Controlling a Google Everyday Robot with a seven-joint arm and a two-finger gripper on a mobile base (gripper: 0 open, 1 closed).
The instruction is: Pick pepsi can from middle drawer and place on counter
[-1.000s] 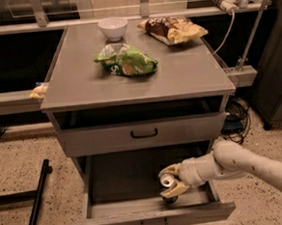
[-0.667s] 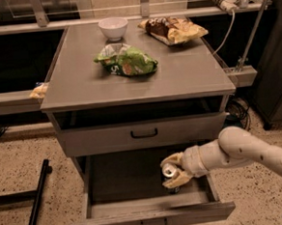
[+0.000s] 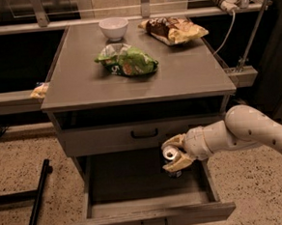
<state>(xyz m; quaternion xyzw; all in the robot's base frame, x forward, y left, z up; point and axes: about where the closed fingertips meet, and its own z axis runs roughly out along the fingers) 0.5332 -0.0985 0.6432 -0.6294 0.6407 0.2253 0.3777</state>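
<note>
The middle drawer [image 3: 137, 204] is pulled open at the bottom of the cabinet, its grey floor bare. My gripper [image 3: 175, 154] comes in from the right, shut on the pepsi can [image 3: 170, 155]. It holds the can above the drawer's right half, in front of the closed upper drawer front [image 3: 109, 138]. The can's silver top faces the camera and its dark body is mostly hidden by the fingers [image 3: 177, 164]. The grey counter [image 3: 187, 75] lies above, higher than the can.
On the counter stand a white bowl [image 3: 114, 27] at the back, a green chip bag [image 3: 126, 61] in the middle and a brown-yellow snack bag [image 3: 174, 31] at the back right. A black bar [image 3: 38, 199] lies on the floor at the left.
My gripper has lifted the pepsi can off the drawer floor and raised it, moving up to the level of the upper drawer front.
</note>
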